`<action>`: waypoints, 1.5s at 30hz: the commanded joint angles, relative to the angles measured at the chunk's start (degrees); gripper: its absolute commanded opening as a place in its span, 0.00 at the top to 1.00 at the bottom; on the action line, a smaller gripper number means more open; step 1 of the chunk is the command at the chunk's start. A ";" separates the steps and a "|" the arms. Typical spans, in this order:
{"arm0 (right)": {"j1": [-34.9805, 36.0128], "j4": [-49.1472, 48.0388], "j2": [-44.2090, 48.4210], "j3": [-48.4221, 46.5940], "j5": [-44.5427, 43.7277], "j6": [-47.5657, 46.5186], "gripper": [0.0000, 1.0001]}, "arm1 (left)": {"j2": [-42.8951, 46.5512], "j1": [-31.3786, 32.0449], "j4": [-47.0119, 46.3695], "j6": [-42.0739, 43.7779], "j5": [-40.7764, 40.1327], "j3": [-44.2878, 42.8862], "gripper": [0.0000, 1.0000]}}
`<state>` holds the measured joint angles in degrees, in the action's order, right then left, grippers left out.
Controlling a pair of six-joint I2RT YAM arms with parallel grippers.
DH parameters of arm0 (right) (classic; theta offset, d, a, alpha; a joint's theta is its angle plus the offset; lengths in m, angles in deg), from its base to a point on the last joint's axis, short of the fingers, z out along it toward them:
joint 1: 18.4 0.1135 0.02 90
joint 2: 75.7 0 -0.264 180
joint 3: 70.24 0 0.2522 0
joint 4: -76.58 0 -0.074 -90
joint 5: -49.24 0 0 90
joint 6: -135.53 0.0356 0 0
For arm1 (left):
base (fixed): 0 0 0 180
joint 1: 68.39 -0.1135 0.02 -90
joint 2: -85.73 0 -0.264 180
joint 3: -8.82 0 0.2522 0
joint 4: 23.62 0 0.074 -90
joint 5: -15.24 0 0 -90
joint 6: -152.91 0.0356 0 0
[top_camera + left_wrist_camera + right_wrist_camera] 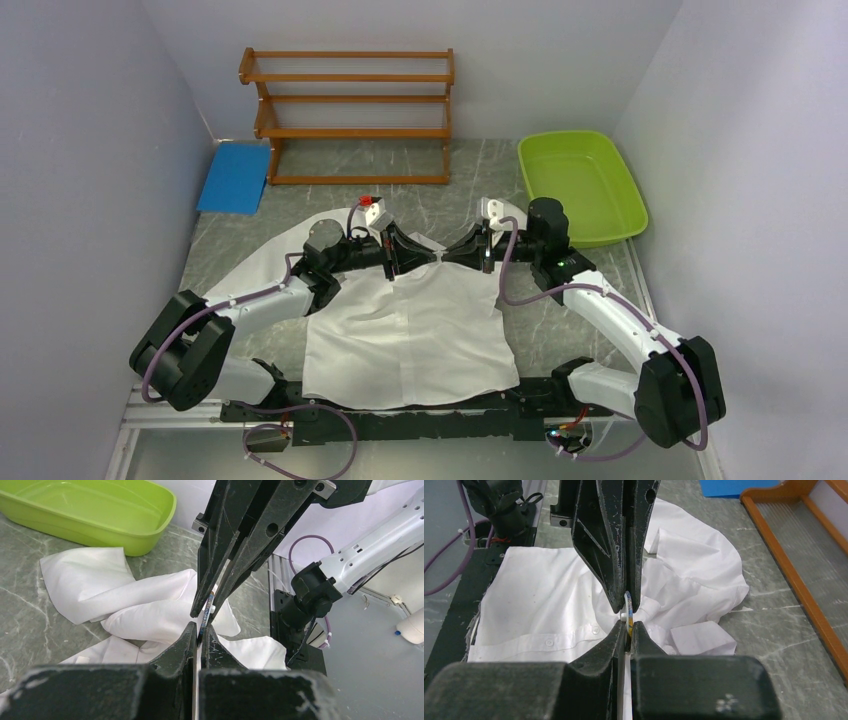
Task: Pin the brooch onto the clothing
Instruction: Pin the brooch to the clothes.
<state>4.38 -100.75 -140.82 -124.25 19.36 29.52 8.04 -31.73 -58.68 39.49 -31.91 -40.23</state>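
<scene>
The clothing (410, 340), a white shirt, lies flat on the table with its collar bunched at the far end. Above the collar my two grippers meet tip to tip. The brooch (628, 614) is a thin flat piece seen edge-on, with yellow and blue on it and a white nub. My right gripper (628, 628) is shut on its near edge and my left gripper (200, 630) is shut on the opposite edge. In the left wrist view the brooch (208, 608) shows as a dark sliver between both pairs of tips. From above, the left gripper (433, 257) and right gripper (451, 256) hide it.
A green tub (580, 185) stands at the back right. A wooden rack (350, 115) is against the back wall, with a blue pad (235, 177) to its left. The shirt's sleeves and collar (694, 575) lie crumpled under the grippers.
</scene>
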 commanded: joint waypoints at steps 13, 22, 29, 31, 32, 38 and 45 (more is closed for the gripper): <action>-0.22 -14.82 5.59 5.11 0.76 1.16 0.41 | 4.44 0.84 -1.75 0.47 -2.16 0.42 0.97; -0.41 -19.70 10.53 7.38 -9.24 7.47 0.00 | 7.03 2.12 20.46 23.39 -8.43 -4.39 0.97; -1.14 -13.93 9.33 2.34 -27.15 28.48 0.00 | 9.65 6.28 20.27 56.03 -12.40 0.42 0.97; -1.25 -10.23 8.88 0.99 -30.64 30.89 0.00 | 10.41 6.91 20.71 63.53 -12.41 1.42 0.97; -1.25 -9.62 8.99 0.81 -32.59 32.45 0.00 | 10.83 8.03 21.82 67.94 -12.63 1.71 0.98; -1.68 -3.56 9.92 1.39 -44.45 39.87 0.00 | 12.74 15.01 27.74 93.98 -18.65 4.86 0.94; -3.01 0.72 7.81 0.54 -43.64 41.79 0.00 | 16.47 20.20 17.53 99.17 -31.10 8.82 0.04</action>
<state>2.11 -102.45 -132.03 -121.06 -22.78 68.58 21.39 -12.56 -33.61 132.82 -54.59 -32.18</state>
